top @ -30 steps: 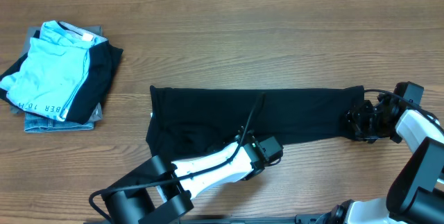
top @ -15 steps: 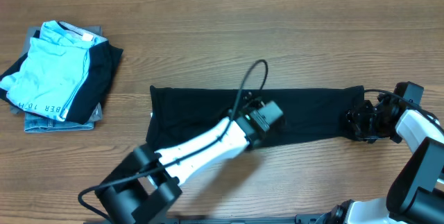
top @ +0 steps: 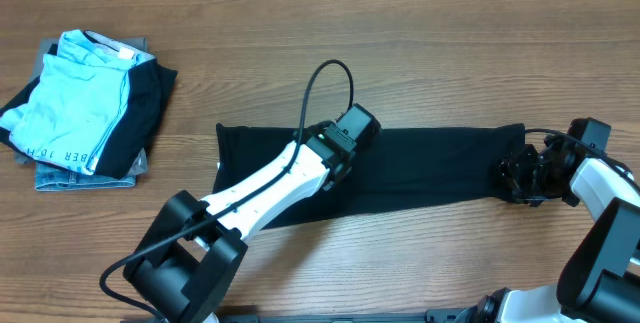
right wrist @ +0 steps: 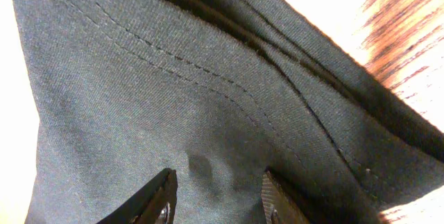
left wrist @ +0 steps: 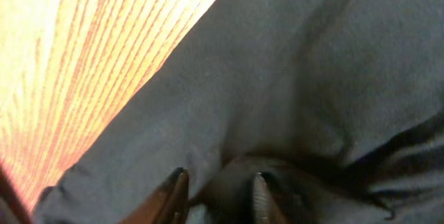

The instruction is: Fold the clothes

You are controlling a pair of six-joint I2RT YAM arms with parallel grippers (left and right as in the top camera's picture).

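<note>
Shirt [top: 430, 168] status: black, lies flat on table [top: 400, 43] as a long band running L to R, centre to right side. Upper and lower edges look straight. Left end is squared off.

L gripper [top: 358, 123]: over the band's upper edge, approx. mid-length, arm crossing the cloth diagonally from the near-left. On the wrist cam I see both fingertips [left wrist: 179, 186] apart, pointing down at the cloth, with a soft ridge of fabric between them. Nothing looks clamped.

R gripper [top: 518, 176]: at the shirt's right end, where the cloth bunches. Wrist cam shows its tips apart, with stitched hem fabric filling the view across the gap. I can't tell if they pinch the cloth or just rest on it.

Misc.: stack [top: 85, 108] of folded garments, light blue piece on top, far left, well apart from shirt.
</note>
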